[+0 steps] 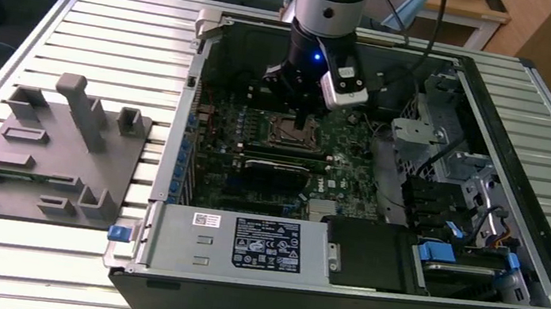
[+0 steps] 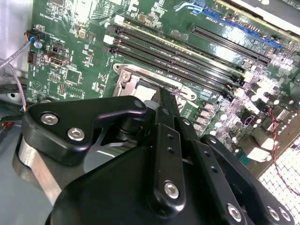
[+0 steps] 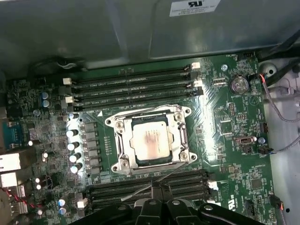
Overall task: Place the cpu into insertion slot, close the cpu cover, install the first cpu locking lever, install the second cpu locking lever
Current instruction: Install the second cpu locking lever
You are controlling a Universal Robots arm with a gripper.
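Observation:
The cpu (image 3: 150, 140) lies flat in the insertion slot (image 3: 185, 156), its silver-tan top showing through the window of the cpu cover (image 3: 123, 140), which lies down over it. A thin wire locking lever (image 3: 136, 193) runs slantwise along one side of the socket, out from its edge. My gripper (image 3: 156, 187) is shut, and its narrow tip sits right at this lever, just off the socket's side. In the exterior view the gripper (image 1: 307, 123) hangs over the socket (image 1: 287, 130) inside the open computer case. In the second wrist view the fingers (image 2: 164, 101) point down at the socket (image 2: 126, 77).
Long black memory slots (image 3: 136, 86) flank the socket on two sides. The case walls (image 1: 193, 96) ring the green motherboard (image 1: 348, 172). A power supply (image 1: 242, 242) and drive cages (image 1: 444, 177) stand close by. A grey fixture tray (image 1: 47, 148) lies at the exterior view's left.

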